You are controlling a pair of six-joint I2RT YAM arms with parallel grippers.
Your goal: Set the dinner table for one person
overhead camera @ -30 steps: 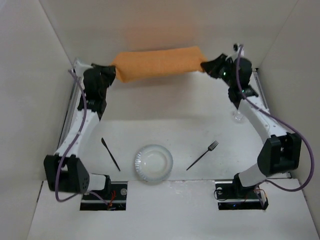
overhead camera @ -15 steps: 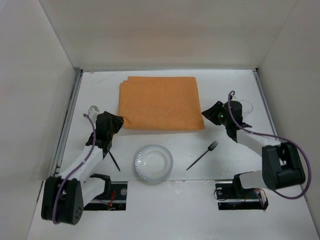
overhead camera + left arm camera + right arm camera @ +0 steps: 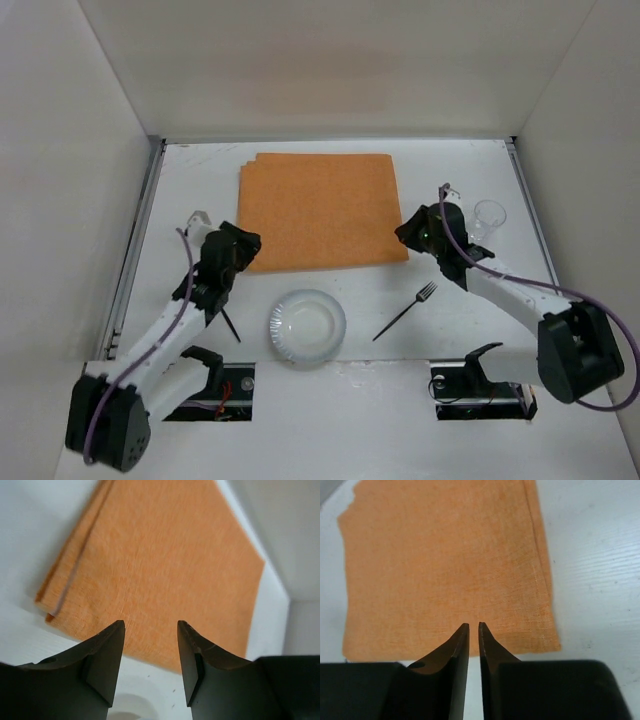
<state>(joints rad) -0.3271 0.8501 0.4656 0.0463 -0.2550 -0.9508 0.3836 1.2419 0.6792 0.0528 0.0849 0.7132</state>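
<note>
Left claw (image 3: 150, 625) is open, jaws apart with nothing in them, hanging just over the near left corner of the orange placemat (image 3: 320, 208). Right claw (image 3: 474, 626) is all but closed, only a sliver between the fingers and nothing gripped, at the mat's near right corner. The mat lies flat towards the back of the white counter (image 3: 200, 180), which fills the whole floor between the white walls. Nearer the arms sit a clear plate (image 3: 306, 326), a black knife (image 3: 232, 328) to its left and a black fork (image 3: 405, 310) to its right. A small glass (image 3: 489, 217) stands by the right edge.
</note>
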